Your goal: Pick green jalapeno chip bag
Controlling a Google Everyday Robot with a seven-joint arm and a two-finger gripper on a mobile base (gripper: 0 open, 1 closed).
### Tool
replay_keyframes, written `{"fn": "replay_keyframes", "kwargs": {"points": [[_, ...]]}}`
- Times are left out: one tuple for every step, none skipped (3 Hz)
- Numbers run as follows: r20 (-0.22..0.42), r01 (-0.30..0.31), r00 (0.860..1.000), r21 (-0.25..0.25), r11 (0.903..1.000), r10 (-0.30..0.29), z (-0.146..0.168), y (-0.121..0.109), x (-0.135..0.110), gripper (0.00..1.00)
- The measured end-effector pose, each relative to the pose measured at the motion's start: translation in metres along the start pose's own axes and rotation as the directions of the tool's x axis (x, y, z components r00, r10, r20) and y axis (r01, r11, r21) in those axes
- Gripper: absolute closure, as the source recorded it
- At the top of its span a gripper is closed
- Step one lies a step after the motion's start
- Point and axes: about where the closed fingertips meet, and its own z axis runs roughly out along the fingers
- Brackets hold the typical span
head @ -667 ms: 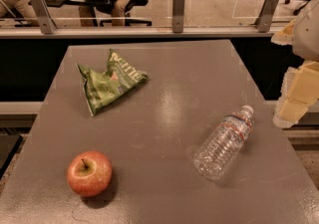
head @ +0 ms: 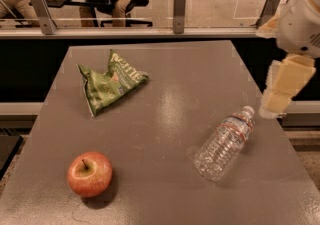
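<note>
The green jalapeno chip bag (head: 112, 83) lies crumpled on the grey table (head: 165, 69), at its back left, with white lettering facing up. My gripper (head: 273, 105) hangs at the right edge of the table, pointing down, just above and to the right of the cap of a lying water bottle. It is far to the right of the bag and holds nothing that I can see.
A clear plastic water bottle (head: 223, 143) lies on its side at the right front. A red apple (head: 89, 174) stands at the left front. A glass barrier with metal posts (head: 180, 3) runs behind the table's far edge.
The arm and gripper have shifted a little to the left, towards the table's right edge. The bag, apple and bottle have not moved.
</note>
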Motion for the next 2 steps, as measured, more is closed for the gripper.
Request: {"fn": "replay_keyframes", "kwargs": {"points": [[0.044,0.071,0.997,0.0,0.9975,-0.071,0.015,-0.015,-0.03,0.0],[0.093,0.154,0.984,-0.011,0.988,-0.152,0.032,-0.028,-0.069,0.0]]}}
